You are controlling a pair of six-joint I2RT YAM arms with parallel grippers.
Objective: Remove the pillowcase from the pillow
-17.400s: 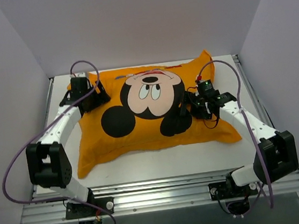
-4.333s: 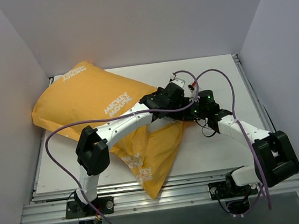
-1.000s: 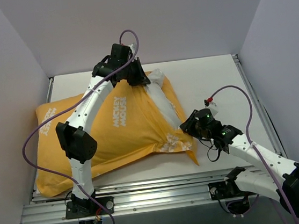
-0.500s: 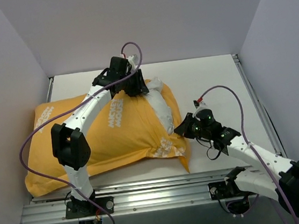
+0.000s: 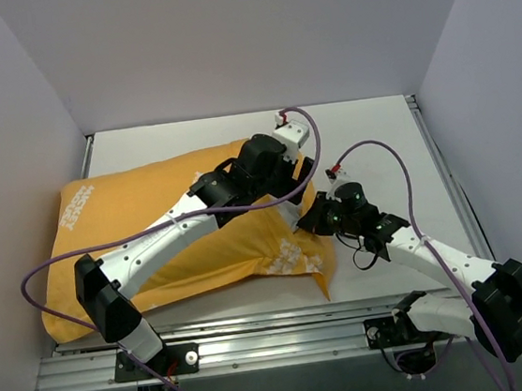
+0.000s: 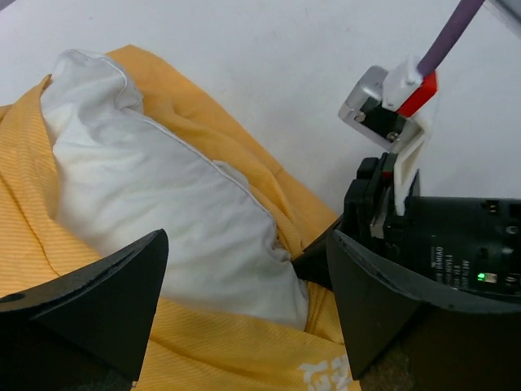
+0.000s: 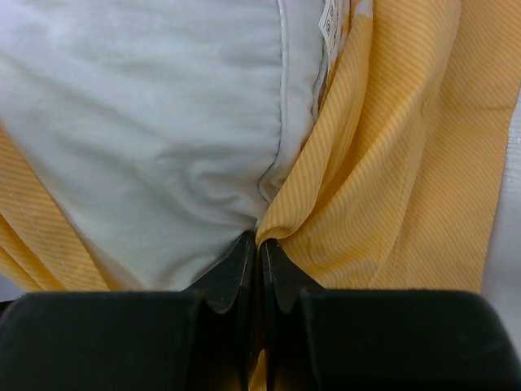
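Since the white pillow (image 6: 146,204) shows only at the open mouth of the pillowcase (image 5: 150,217), the stripping step looks barely begun, with most of the cushion judged to be inside the orange cover. Nearest the bases, the right end effector (image 7: 260,252) has its fingers pressed together on a pinch of cloth exactly where the orange hem meets the white. It appears to be the pillowcase hem, though whether the pillow's corner is caught with it cannot be told. Just beyond, the left end effector (image 6: 244,273) hovers over the bared pillow with its fingers apart, holding nothing. The next move probably calls for the left end effector to come down and close on the white cushion alone while the right draws the hem away, the two pulling in opposite directions along the cover's length. The pillowcase lies on the worktop (image 5: 367,136) with its long axis running left to right. Its mouth points right, toward the middle of the worktop, and its closed end is near the left wall.
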